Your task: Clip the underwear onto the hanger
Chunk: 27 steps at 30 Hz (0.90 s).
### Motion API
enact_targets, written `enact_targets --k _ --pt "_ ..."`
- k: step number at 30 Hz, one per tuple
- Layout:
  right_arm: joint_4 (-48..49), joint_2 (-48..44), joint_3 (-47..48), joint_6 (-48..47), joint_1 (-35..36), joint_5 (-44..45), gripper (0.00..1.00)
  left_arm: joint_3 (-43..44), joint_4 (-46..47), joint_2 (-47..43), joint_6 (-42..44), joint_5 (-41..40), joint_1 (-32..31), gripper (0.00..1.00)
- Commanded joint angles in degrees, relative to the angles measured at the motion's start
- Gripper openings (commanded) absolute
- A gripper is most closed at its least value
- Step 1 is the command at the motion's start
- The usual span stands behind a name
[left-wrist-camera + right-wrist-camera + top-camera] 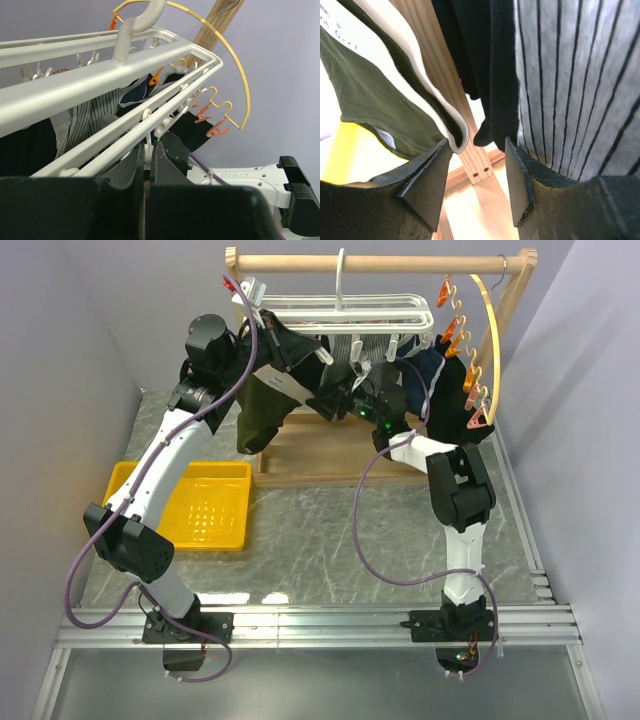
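A grey desk (320, 540) with a stone-like pattern of pale streaks is seen from above. A yellow tray (225, 467) is laid flat on its left side, close to the left wall, and a grid of small holes is seen in the tray's floor. A wooden rack base (310, 468) is stood on the back part of the desk, just beside the tray's far right corner. Silver rails (320, 625) are fixed along the near edge. The left arm's base (185, 628) and the right arm's base (455, 625) are bolted onto these rails, well apart. A purple cable (372, 552) is looped low over the desk; whether it touches cannot be told.
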Motion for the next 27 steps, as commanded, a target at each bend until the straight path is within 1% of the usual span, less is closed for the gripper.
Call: enact_targets --k 1,5,8,15,19,20,22,23,25,26,27 --pt "4.6 0.7 4.0 2.2 0.3 -1.7 0.54 0.7 0.8 -1.1 -0.5 2.7 0.3 0.00" --pt "5.4 1.5 5.0 2.2 0.9 -2.6 0.52 0.7 0.8 -1.1 -0.5 2.9 0.4 0.00" --pt "6.0 2.2 5.9 2.4 1.5 -3.1 0.48 0.6 0.7 -1.1 -0.3 2.9 0.5 0.00" --pt "7.1 3.0 6.1 2.9 3.3 -4.1 0.42 0.1 0.4 -1.6 0.1 2.9 0.8 0.00" --pt "7.3 2.8 5.7 3.1 3.5 -4.7 0.41 -0.2 0.3 -1.7 0.2 2.9 1.1 0.00" --pt "7.3 2.6 5.8 3.3 3.5 -4.8 0.39 -0.2 0.4 -1.9 0.2 2.9 1.1 0.00" --pt "7.4 2.3 5.7 3.0 3.5 -4.9 0.32 -0.4 0.5 -1.9 0.2 3.0 1.2 0.00" --pt "7.3 1.6 5.2 3.1 3.5 -5.1 0.22 -0.4 0.3 -1.9 0.2 2.9 1.2 0.00" --pt "7.4 0.5 3.6 3.0 3.3 -5.5 0.11 -0.4 0.1 -1.9 0.5 2.7 1.3 0.00" --pt "7.3 -1.5 2.8 2.6 3.3 -5.5 0.00 -0.4 0.0 -1.9 0.7 2.6 1.3 0.00" --pt "6.8 -2.8 1.8 1.4 3.3 -5.2 0.00 -0.4 0.0 -1.9 1.1 2.5 1.3 0.00"
